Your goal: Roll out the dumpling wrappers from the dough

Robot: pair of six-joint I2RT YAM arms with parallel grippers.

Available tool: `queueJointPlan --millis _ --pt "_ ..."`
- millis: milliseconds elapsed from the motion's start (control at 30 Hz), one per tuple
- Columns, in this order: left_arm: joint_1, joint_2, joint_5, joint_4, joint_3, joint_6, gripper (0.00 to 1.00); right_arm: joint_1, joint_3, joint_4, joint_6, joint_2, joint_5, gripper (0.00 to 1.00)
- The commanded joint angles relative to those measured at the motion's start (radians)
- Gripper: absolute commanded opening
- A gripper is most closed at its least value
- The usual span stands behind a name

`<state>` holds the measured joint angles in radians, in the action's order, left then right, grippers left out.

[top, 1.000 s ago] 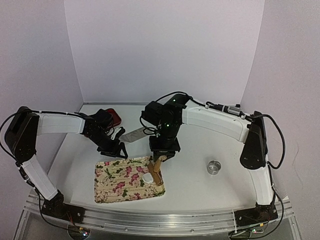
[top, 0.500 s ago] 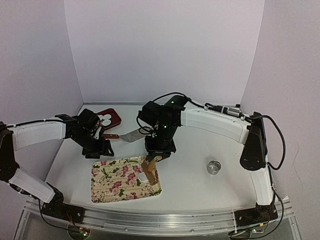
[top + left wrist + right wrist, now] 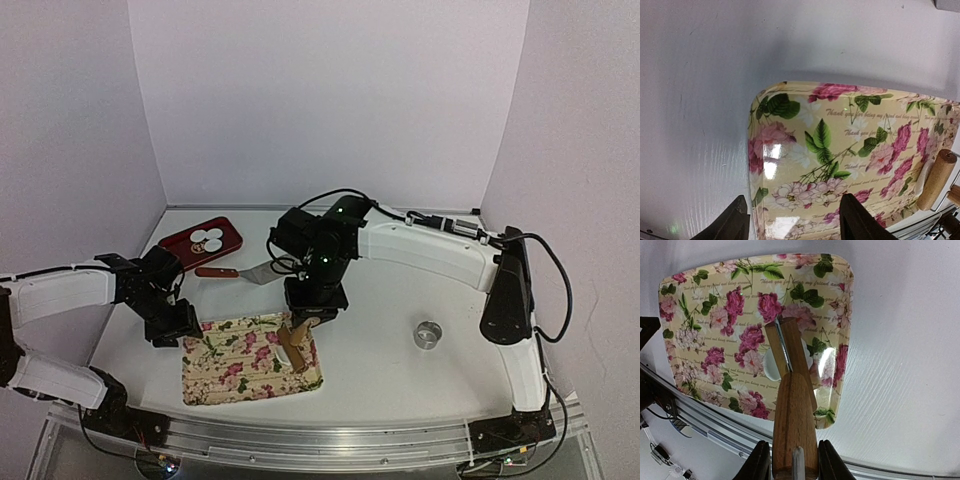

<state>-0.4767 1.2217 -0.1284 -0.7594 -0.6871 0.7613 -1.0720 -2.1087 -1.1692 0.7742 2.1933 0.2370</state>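
Observation:
The dough point(image 3: 770, 365) is a small white piece on the floral tray point(image 3: 235, 365), mostly under a wooden roller point(image 3: 293, 345). My right gripper point(image 3: 792, 462) is shut on the roller's handle point(image 3: 794, 420) and holds it on the dough. The roller also shows in the left wrist view point(image 3: 938, 176). My left gripper point(image 3: 795, 225) is open, its fingers straddling the tray's left edge point(image 3: 754, 165); it sits at the tray's left side in the top view point(image 3: 170, 326). Two or three dumpling wrappers point(image 3: 207, 238) lie on a red tray point(image 3: 228, 232) at the back left.
A scraper with a red handle point(image 3: 238, 272) lies between the red tray and the floral tray. A metal ring point(image 3: 429, 334) stands on the table to the right. The near metal rail point(image 3: 320, 440) runs close to the floral tray's front edge.
My left arm has drawn back to the left and nearer, ending at the floral tray's left edge. The tray shifted slightly left. My right gripper moved left with the roller, which now covers the dough.

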Motion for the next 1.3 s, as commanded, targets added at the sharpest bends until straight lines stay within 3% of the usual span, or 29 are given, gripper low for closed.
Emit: queueJointPlan --millis 0,267,667,900,1133,1267 --pt "0.006 -0.013 0.026 0.015 0.026 0.037 0.54 -0.004 0.004 -0.040 -0.018 -0.025 -0.058 0.00" --pt "0.010 0.012 0.042 0.033 0.047 0.049 0.38 -0.005 0.013 -0.102 -0.026 0.013 -0.099 0.00" --pt "0.010 0.080 0.044 0.070 0.057 0.035 0.26 -0.004 -0.015 -0.107 -0.052 0.072 -0.079 0.00" --pt "0.010 0.113 0.053 0.085 0.063 0.028 0.20 -0.004 -0.014 -0.115 -0.042 0.019 -0.097 0.00" --pt "0.010 0.166 0.063 0.104 0.064 0.003 0.19 -0.005 -0.018 -0.109 -0.100 -0.083 -0.099 0.00" --pt "0.010 0.143 0.085 0.099 0.065 0.011 0.27 -0.009 -0.038 -0.108 -0.135 -0.103 -0.088 0.00"
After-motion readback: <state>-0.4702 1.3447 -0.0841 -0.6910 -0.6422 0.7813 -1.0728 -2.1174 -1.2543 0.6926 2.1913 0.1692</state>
